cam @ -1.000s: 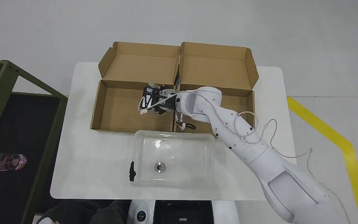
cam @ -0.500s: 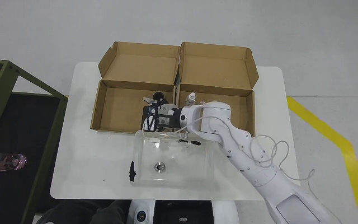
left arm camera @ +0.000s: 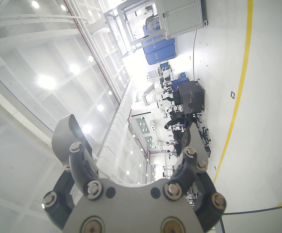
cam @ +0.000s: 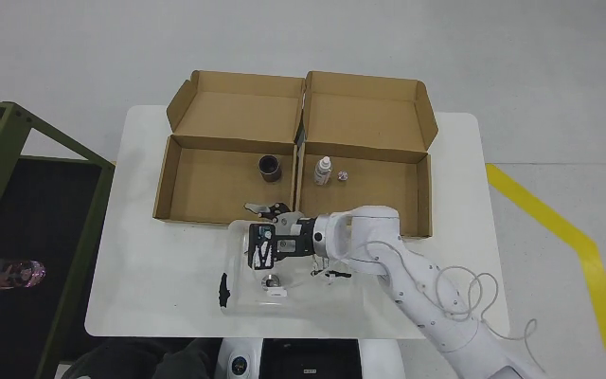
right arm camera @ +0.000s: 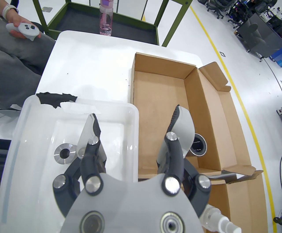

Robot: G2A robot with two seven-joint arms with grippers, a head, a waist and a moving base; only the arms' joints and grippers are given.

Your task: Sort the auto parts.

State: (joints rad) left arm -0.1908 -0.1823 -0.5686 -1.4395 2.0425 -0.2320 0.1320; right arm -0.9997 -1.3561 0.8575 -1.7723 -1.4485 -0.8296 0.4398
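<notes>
My right gripper (cam: 258, 248) hangs open and holds nothing, straddling the seam between the clear plastic bin (cam: 230, 256) and the left cardboard box (cam: 204, 185). In the right wrist view one finger (right arm camera: 93, 123) is over the bin (right arm camera: 19, 136) and the other over the box (right arm camera: 158, 92). A metal ring (cam: 272, 281) (right arm camera: 64, 153) lies on the bin floor, beside the lower finger. A dark cylinder (cam: 272, 169) (right arm camera: 198, 146) stands in the left box. My left gripper (left arm camera: 131, 128) is open and empty, pointing out across the hall.
The right cardboard box (cam: 388, 185) holds a small white bottle (cam: 323, 171) and a small metal part (cam: 344, 175). Black tape (cam: 223, 289) sticks to the bin's left rim. A green frame with a pink bottle (right arm camera: 105, 17) stands beyond the white table (cam: 161, 256).
My right gripper has drawn back out of the left box toward the bin. The dark cylinder stays behind in the box, uncovered.
</notes>
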